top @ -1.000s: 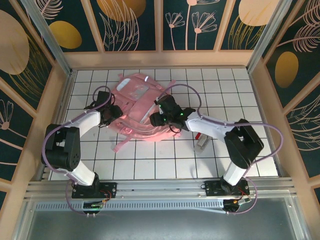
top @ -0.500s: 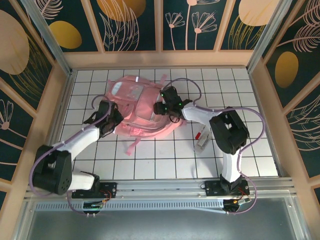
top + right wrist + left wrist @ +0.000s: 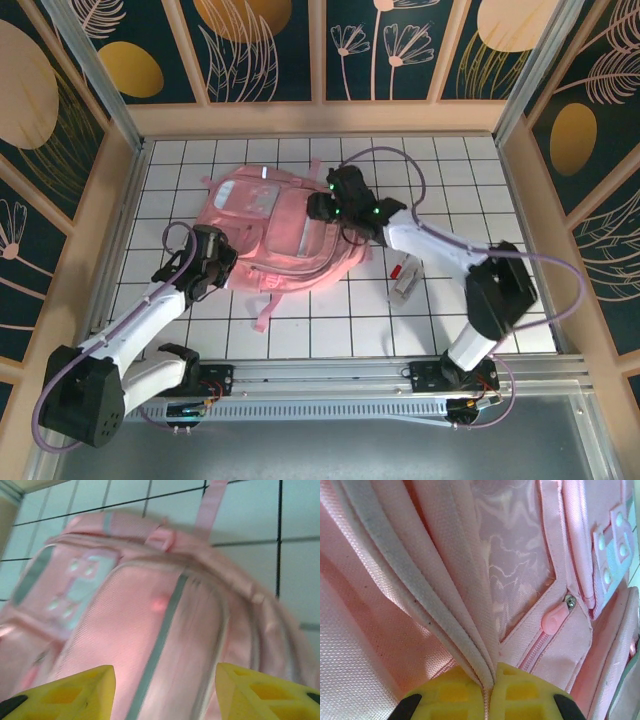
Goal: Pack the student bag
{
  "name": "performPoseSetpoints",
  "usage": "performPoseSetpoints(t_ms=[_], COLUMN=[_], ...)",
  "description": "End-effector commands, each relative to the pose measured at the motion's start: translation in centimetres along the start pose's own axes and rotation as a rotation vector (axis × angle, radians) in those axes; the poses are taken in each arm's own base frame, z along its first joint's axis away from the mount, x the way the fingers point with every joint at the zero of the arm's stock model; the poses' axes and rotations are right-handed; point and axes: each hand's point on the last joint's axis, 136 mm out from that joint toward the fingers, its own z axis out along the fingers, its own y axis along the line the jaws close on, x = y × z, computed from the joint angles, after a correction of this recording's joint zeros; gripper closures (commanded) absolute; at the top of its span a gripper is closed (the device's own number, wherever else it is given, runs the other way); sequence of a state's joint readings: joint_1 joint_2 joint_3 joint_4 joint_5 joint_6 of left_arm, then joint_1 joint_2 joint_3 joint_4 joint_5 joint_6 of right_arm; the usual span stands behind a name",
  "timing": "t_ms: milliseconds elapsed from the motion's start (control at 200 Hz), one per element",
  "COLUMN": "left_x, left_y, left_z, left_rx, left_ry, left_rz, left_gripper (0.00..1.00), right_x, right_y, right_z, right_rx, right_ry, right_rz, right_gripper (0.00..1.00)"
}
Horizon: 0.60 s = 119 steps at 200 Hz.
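The student bag (image 3: 268,222), a soft pink backpack, lies flat on the white tiled table, front side up. My left gripper (image 3: 222,262) is at its near-left edge, shut on a fold of the bag's pink fabric and pale piping (image 3: 470,645); the yellow fingers (image 3: 451,695) meet around it. A pink zipper pull (image 3: 554,621) lies just right of the fold. My right gripper (image 3: 322,207) hovers at the bag's right side, open, with the bag's front panel and a grey-green strip (image 3: 160,645) showing between its fingers (image 3: 75,695).
A small white and red tube-like object (image 3: 405,282) lies on the tiles right of the bag. A loose pink strap (image 3: 264,305) trails toward the near edge. Wooden walls (image 3: 120,200) enclose the table on three sides.
My left gripper has shut on the bag's edge. The right gripper has moved from over the bag's middle toward its far right side.
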<state>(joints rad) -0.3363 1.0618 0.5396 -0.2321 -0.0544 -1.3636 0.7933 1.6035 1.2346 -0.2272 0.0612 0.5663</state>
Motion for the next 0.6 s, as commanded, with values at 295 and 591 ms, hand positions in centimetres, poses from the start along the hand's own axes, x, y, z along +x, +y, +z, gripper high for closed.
performPoseSetpoints(t_ms=[295, 591], left_x=[1.2, 2.8], left_y=[-2.7, -4.6], left_z=[-0.1, -0.8], left_rx=[0.073, 0.138], left_ry=[0.059, 0.168], left_rz=[-0.158, -0.201], left_gripper=[1.0, 1.0], right_x=[12.6, 14.5], right_y=[7.6, 9.7], right_z=[2.9, 6.1], right_rx=[0.117, 0.086], right_ry=[0.254, 0.299], right_rz=[0.036, 0.091], right_gripper=[0.47, 0.53])
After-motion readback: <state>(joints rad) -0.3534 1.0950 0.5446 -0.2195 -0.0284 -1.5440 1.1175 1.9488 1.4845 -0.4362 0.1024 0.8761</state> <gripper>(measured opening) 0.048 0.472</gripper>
